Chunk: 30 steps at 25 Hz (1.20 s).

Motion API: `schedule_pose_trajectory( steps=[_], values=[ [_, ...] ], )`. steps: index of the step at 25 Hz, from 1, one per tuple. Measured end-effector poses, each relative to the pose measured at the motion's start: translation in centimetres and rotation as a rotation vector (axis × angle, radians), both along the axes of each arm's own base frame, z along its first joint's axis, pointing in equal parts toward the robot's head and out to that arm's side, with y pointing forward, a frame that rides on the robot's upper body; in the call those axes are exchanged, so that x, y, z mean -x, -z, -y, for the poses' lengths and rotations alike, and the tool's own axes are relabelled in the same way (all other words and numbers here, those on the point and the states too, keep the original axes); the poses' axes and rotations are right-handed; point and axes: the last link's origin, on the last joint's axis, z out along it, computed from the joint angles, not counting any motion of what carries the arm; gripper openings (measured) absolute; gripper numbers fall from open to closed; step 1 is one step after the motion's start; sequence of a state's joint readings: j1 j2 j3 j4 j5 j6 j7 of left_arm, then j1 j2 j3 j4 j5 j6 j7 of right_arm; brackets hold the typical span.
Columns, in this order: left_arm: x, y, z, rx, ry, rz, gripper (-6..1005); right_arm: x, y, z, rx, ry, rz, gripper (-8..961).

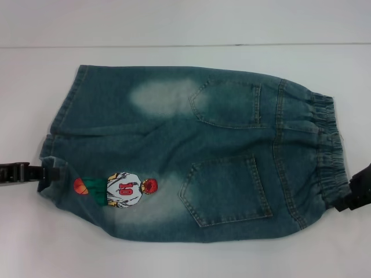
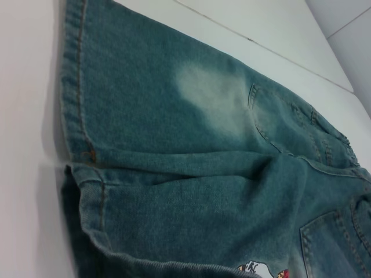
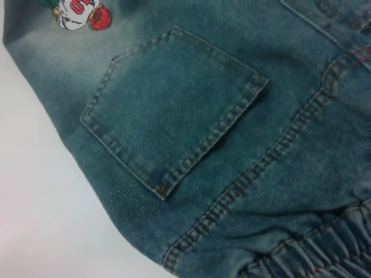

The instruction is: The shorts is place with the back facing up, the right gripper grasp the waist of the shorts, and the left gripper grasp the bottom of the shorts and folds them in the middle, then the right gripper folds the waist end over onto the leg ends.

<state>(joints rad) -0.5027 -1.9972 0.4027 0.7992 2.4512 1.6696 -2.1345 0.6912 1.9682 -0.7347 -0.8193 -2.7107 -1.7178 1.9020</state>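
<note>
The shorts (image 1: 191,150) lie on the white table, back up, both back pockets showing. The ruched waist (image 1: 327,150) is at the right end. The leg ends (image 1: 58,121) are at the left, and the cartoon figure numbered 10 (image 1: 124,190) is on the nearer leg. My left gripper (image 1: 49,174) holds the nearer leg's hem, lifted a little off the table. My right gripper (image 1: 351,200) is at the near corner of the waist. The left wrist view shows the leg hems (image 2: 72,87) close up. The right wrist view shows a back pocket (image 3: 174,110) and the waistband (image 3: 324,249).
The white table (image 1: 174,29) surrounds the shorts, with a thin seam line (image 1: 174,45) running across it behind them. Bare tabletop lies in front of the shorts (image 1: 174,260).
</note>
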Motion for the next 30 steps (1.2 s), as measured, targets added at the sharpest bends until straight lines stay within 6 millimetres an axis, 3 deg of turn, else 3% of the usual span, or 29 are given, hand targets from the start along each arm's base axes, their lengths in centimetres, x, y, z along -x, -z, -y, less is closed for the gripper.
schedule_pose_trajectory(
  steps=[5, 10, 13, 21, 26, 30],
  values=[
    [0.0, 0.0, 0.0, -0.001, -0.001, 0.001, 37, -0.1, 0.1, -0.2, -0.011, -0.006, 0.008, 529],
    [0.0, 0.1, 0.0, -0.002, -0.002, 0.003, 38, -0.2, 0.3, -0.2, -0.018, -0.019, 0.003, 314],
    [0.0, 0.1, 0.0, -0.003, -0.002, 0.003, 38, -0.1, 0.4, -0.1, -0.016, -0.025, -0.004, 83],
    [0.8, -0.7, -0.6, -0.113, -0.056, 0.038, 38, -0.3, -1.1, 0.3, -0.077, -0.009, -0.148, 56],
    [1.0, -1.2, -1.2, -0.226, -0.071, 0.096, 38, -1.6, -2.3, 0.1, -0.253, 0.06, -0.26, 65],
    [1.0, -0.9, -2.0, -0.299, -0.078, 0.131, 37, -3.1, -2.0, 0.3, -0.397, 0.123, -0.372, 71]
  ],
)
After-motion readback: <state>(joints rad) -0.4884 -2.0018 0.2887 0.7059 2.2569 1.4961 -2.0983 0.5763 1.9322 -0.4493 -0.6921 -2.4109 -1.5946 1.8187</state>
